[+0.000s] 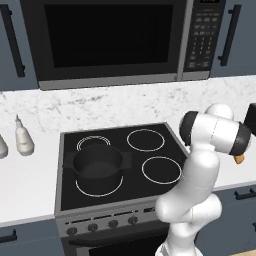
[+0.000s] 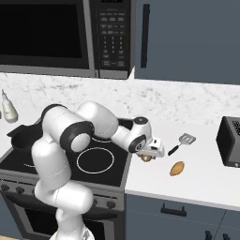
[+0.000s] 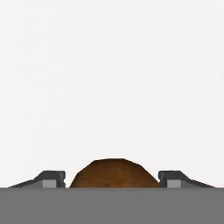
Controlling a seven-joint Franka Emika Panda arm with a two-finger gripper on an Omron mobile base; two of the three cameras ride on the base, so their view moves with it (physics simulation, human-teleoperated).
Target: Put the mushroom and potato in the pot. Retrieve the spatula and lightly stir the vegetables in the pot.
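My gripper (image 2: 151,154) hangs low over the white counter (image 2: 197,187), just at 3 o'clock of the stove (image 2: 70,154). In the hand view the two fingertips (image 3: 54,178) stand wide apart with the mushroom (image 3: 113,173) between them. It shows as a brown dome whose lower half is cut off at the bottom of the view. A thin gap shows beside the tip at 9 o'clock. At the other tip I cannot tell whether metal meets the mushroom, so I count the jaws as open around it rather than gripping. From the right base view the mushroom (image 2: 146,158) is only a small brown smudge under my hand, mostly covered by it.

The potato (image 2: 176,168) lies on the counter near my gripper, at 4 o'clock from it and apart from it. The spatula (image 2: 182,143) lies at 2 o'clock, head pointing away, with its slim black handle plain to see. The pot (image 1: 97,165) sits on the stove's front-left burner. Its inside is dark and I make out nothing in it. In the right base view my own arm hides most of it. In the left base view my elbow blocks the counter, and one orange sliver at its edge is too small to name. A toaster (image 2: 229,140) is cut off at 3 o'clock.
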